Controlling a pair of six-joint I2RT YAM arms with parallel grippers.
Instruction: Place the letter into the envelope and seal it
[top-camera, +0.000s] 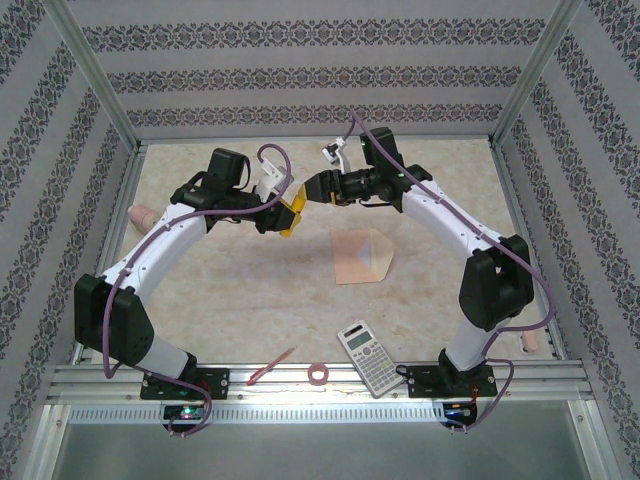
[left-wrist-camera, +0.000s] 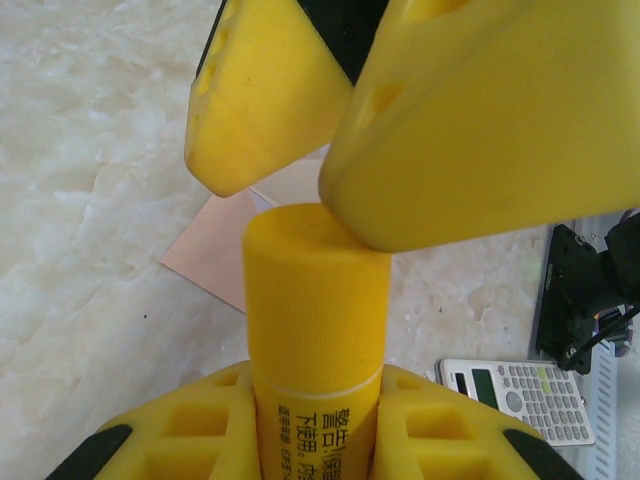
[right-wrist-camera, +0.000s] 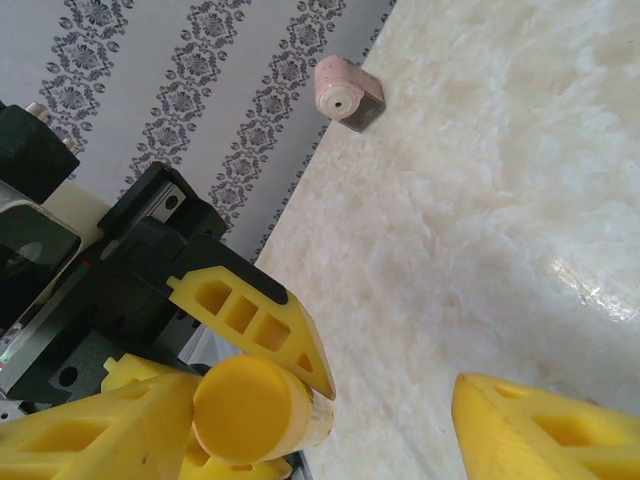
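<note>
Top external view: the left pincer (top-camera: 287, 214), toward the far edge of the bench (top-camera: 250, 300), is clamped on a yellow glue stick (left-wrist-camera: 315, 330). The right pincer (top-camera: 313, 189) faces it with jaws well apart, one finger (left-wrist-camera: 480, 130) touching the stick's cap. The envelope (top-camera: 362, 256) lies flat near the bench's centre. A calculator (top-camera: 372, 358) lies at the near edge.

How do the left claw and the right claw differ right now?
The left claw is shut on the body of the yellow glue stick; the right claw stands open around its cap. The left claw points rightward, the right claw leftward. Both have yellow fingers.
</note>
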